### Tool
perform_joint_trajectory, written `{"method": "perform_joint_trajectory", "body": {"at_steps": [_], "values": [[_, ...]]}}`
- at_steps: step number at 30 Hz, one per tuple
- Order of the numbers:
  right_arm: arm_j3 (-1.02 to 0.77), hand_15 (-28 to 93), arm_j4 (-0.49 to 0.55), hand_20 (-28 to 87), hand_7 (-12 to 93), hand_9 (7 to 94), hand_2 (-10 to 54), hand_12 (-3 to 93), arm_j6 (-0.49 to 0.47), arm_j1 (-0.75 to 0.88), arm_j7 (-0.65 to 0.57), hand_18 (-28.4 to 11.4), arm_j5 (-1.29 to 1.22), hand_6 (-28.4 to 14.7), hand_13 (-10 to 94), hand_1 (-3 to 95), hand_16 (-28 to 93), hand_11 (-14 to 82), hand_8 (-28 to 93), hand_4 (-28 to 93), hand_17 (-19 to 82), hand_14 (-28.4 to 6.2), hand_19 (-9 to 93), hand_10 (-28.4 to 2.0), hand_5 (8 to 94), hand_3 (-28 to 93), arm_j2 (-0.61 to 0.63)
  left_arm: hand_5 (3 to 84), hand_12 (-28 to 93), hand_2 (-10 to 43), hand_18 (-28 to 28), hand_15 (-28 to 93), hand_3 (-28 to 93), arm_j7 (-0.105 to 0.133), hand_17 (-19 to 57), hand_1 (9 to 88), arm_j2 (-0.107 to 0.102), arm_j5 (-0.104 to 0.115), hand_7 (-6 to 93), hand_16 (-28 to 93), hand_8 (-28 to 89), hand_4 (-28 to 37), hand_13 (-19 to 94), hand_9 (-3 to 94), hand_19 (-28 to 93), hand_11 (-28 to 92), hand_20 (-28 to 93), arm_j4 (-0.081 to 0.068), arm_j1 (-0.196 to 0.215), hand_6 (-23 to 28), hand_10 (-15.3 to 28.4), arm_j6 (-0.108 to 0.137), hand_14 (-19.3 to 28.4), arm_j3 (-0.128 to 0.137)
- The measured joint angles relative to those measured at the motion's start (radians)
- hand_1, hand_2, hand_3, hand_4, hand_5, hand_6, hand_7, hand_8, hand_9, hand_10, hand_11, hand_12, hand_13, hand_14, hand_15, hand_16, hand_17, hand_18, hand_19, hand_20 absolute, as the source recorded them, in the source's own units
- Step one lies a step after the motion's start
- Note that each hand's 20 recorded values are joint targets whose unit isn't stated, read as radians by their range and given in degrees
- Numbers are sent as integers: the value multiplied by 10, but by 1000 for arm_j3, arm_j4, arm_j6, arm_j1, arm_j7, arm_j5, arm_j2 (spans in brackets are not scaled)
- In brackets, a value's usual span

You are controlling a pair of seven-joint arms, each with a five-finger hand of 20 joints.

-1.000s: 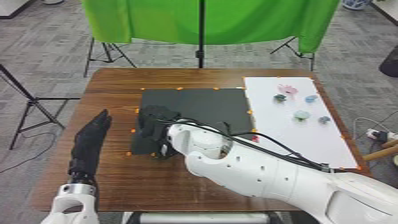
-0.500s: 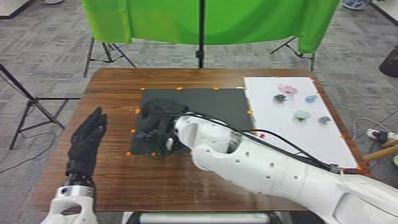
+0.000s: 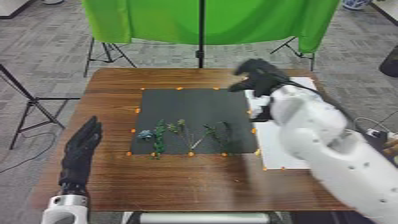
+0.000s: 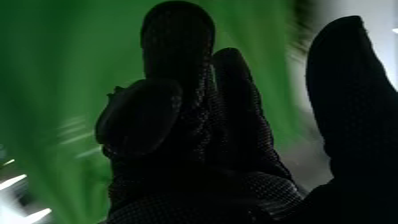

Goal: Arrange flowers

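Off the black mat [image 3: 191, 106], the black-gloved right hand [image 3: 259, 79] has swung far right, partly open, seemingly empty; the leafy green stem [image 3: 159, 137], near left on the mat, looks light, bendable: pinch mid-stem.

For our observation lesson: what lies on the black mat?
The black mat bears a bluish flower and green stems; its surface directly beneath them is covered.

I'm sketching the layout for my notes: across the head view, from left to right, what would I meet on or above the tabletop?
Left hand, blue flower, leafy green sprig, forked pale-stemmed sprig, darker green sprig, right hand.
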State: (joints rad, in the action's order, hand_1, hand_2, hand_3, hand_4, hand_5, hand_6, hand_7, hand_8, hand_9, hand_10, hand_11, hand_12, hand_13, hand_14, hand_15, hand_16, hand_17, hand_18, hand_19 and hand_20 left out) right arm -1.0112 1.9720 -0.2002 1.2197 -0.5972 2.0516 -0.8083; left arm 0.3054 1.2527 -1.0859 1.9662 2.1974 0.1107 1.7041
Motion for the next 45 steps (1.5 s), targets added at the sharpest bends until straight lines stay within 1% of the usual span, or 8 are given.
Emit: {"method": "perform_joint_trajectory", "body": {"at_steps": [11, 16, 19, 25, 30, 35, 40, 45], "values": [[-120, 533, -233, 440, 89, 693, -95, 230, 51, 187, -75, -124, 72, -10, 853, 355, 322, 158, -63, -161, 593, -68, 932, -179, 561, 587, 142, 330, 150, -95, 106, 49, 590, -24, 3, 343, 3, -13, 44, 37, -43, -172, 233, 308, 3, 73, 152, 0, 1, 57, 93, -6, 120, -2], [-111, 533, -249, 461, 140, 778, -95, 229, 71, 214, -81, -99, 68, 3, 903, 466, 323, 212, -79, -178, 644, -39, 932, -139, 650, 610, 124, 330, 149, -95, 106, 50, 592, -41, 3, 342, 5, -20, 44, 38, -42, -171, 235, 308, 3, 73, 152, 0, -1, 56, 94, -16, 121, -3], [-89, 543, -266, 489, 171, 892, -95, 363, 192, 222, -71, -89, 70, -4, 934, 614, 329, 154, 106, -131, 686, -23, 932, -103, 779, 476, 119, 331, 150, -95, 106, 50, 593, -48, 3, 341, 8, -21, 43, 38, -42, -171, 236, 309, 3, 73, 152, 0, -1, 56, 94, -17, 122, -4], [-31, 567, -298, 496, 184, 922, -95, 383, 477, 233, -22, -81, 114, -12, 937, 641, 312, 155, 140, -135, 706, -17, 932, -94, 820, 491, 119, 332, 150, -95, 107, 50, 596, -52, 3, 338, 8, -21, 41, 38, -42, -172, 236, 309, 3, 72, 152, 0, -1, 56, 93, -18, 122, -5], [1, 569, -210, 496, 183, 922, -95, 388, 482, 194, -5, -79, 112, -11, 937, 639, 309, 151, 144, -134, 706, -16, 932, -94, 819, 495, 119, 333, 150, -95, 107, 50, 596, -54, 3, 336, 7, -20, 41, 38, -42, -174, 237, 310, 3, 71, 152, 1, 0, 56, 94, -18, 123, -4], [251, 568, -189, 500, 184, 921, -95, 391, 478, -52, 97, -78, 18, -11, 937, 637, 310, 147, 145, -135, 704, -16, 932, -93, 818, 497, 79, 333, 150, -95, 107, 50, 608, -56, 3, 320, 4, -18, 41, 38, -42, -178, 237, 310, 3, 72, 152, 1, -1, 54, 95, -19, 123, -7], [430, 567, -358, 502, 187, 919, -95, 392, 444, -275, 233, -78, -35, -9, 937, 634, 311, 146, 145, -139, 703, -16, 932, -93, 815, 501, -110, 333, 149, -95, 107, 50, 612, -56, 3, 318, -2, -19, 41, 38, -42, -182, 238, 311, 3, 70, 152, -1, -10, 54, 96, -21, 124, -19], [520, 561, -504, 504, 188, 916, -95, 393, 350, -387, 227, -77, -49, -10, 937, 632, 314, 143, 141, -142, 700, -16, 932, -92, 812, 504, -297, 333, 150, -95, 107, 50, 613, -55, 3, 318, -7, -23, 41, 38, -42, -183, 238, 311, 3, 70, 152, -4, -22, 53, 96, -24, 123, -26]]}}
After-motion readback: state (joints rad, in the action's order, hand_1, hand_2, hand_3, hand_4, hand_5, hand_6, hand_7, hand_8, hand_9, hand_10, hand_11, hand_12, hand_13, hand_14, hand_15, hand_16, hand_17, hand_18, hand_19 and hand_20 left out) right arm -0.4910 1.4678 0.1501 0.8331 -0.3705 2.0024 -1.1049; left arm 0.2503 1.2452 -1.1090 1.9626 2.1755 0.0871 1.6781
